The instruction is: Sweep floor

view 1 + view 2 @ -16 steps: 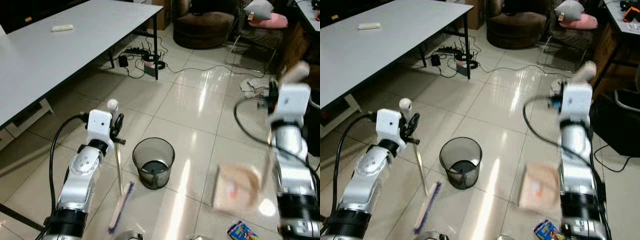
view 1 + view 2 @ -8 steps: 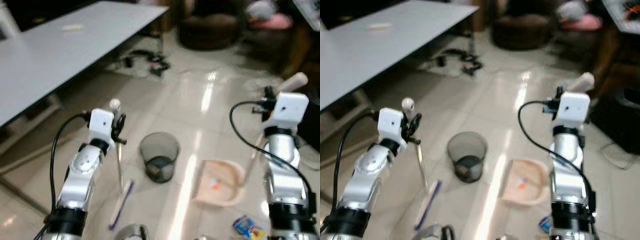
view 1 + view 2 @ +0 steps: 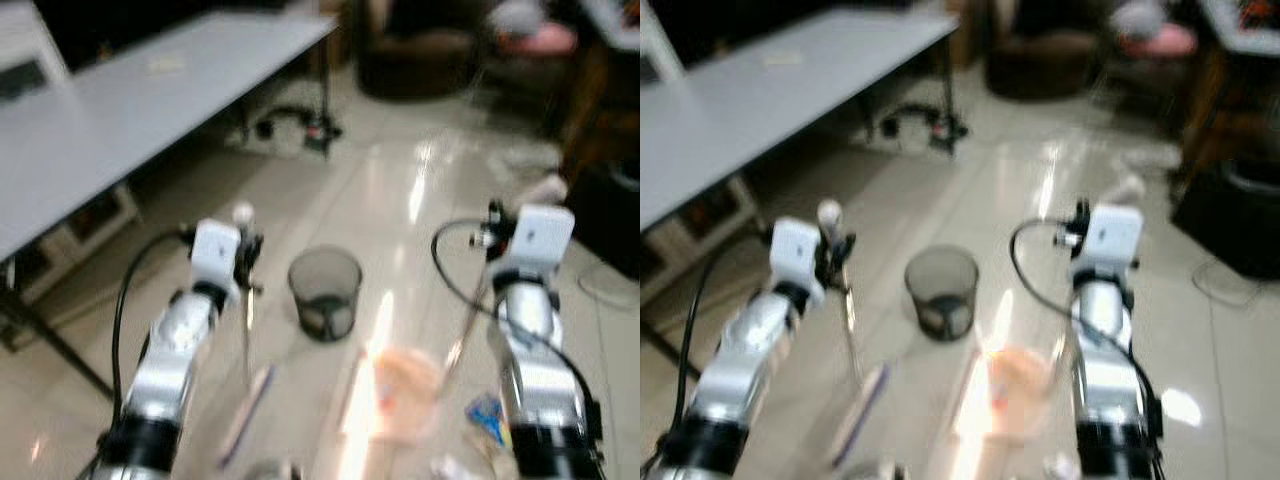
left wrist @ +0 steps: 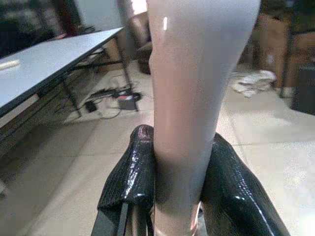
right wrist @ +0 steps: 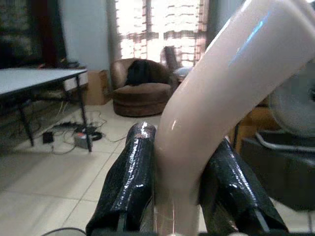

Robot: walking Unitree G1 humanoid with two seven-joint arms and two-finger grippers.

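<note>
Beside the waste bin, the left hand grips the broom handle; the right hand grips the dustpan handle.

Both eye views are being blurred, so fine detail is lost. The broom head near the left arm is being smeared into a pale streak. The dustpan is showing only as a pinkish blot, and its contents cannot be told. The small blue item on the floor beside the right arm is too blurred to be identified. In the left wrist view the broom handle is being cut off by the top edge. In the right wrist view the dustpan handle is being cut off at the upper corner.
</note>
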